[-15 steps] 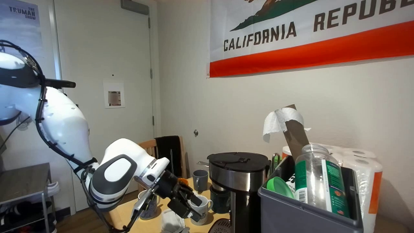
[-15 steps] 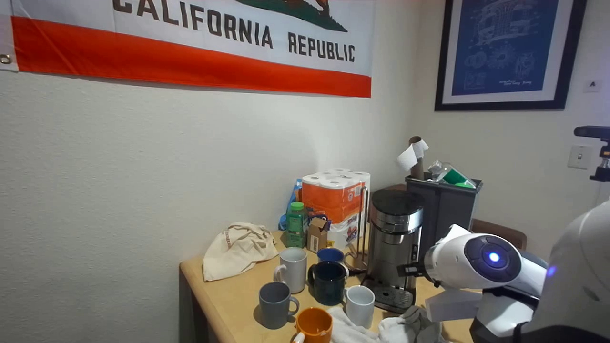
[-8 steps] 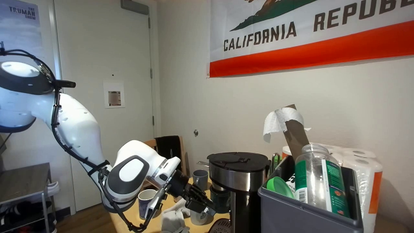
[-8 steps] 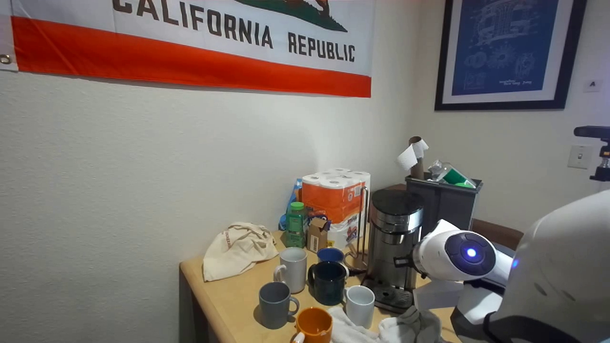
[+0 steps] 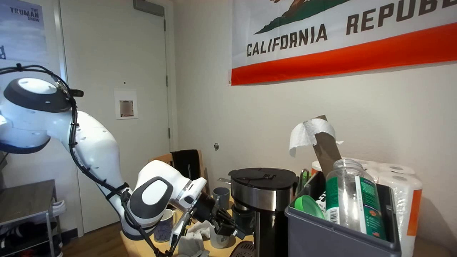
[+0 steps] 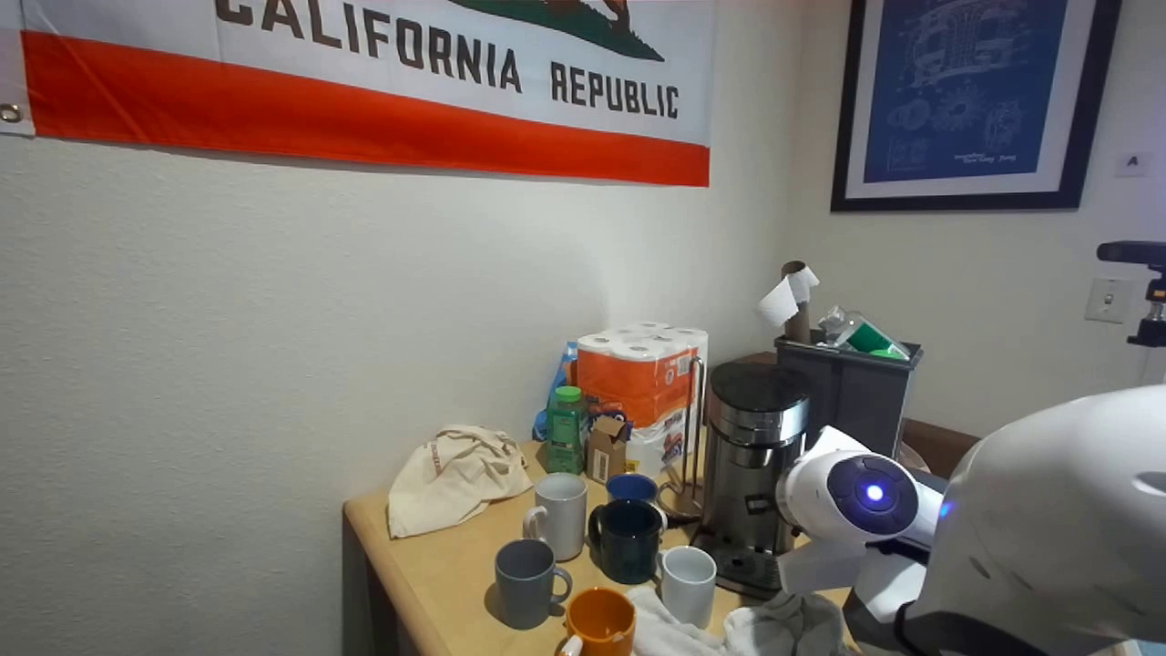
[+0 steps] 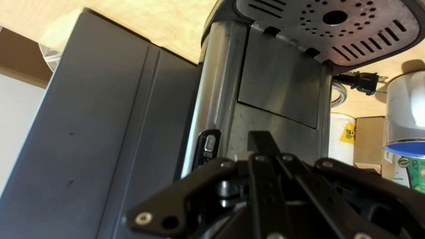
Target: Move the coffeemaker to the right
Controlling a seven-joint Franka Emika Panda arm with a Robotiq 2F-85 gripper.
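Observation:
The coffeemaker [image 5: 264, 196] is a tall black appliance with a shiny silver band under its dark lid; it stands upright on the table in both exterior views [image 6: 756, 410]. From the wrist view its metal front [image 7: 279, 79] and perforated drip tray fill the upper middle. My gripper [image 7: 264, 141] is shut, fingers together with nothing between them, in front of that metal face. In an exterior view the gripper [image 5: 241, 233] sits just left of the coffeemaker's column; in an exterior view it [image 6: 758, 504] overlaps the body's front. Whether the fingertips touch the coffeemaker, I cannot tell.
A dark grey bin [image 6: 847, 392] stands close beside the coffeemaker, its wall [image 7: 116, 116] filling the wrist view's left. Several mugs, among them a white mug [image 6: 690, 588] and an orange mug [image 6: 601, 624], stand around. A cloth [image 6: 788, 629] lies near the drip tray; a plug [image 7: 365, 83] is nearby.
My gripper has gone from open to shut while the arm moved closer to the coffeemaker's front, rightward in an exterior view. The coffeemaker has not visibly moved.

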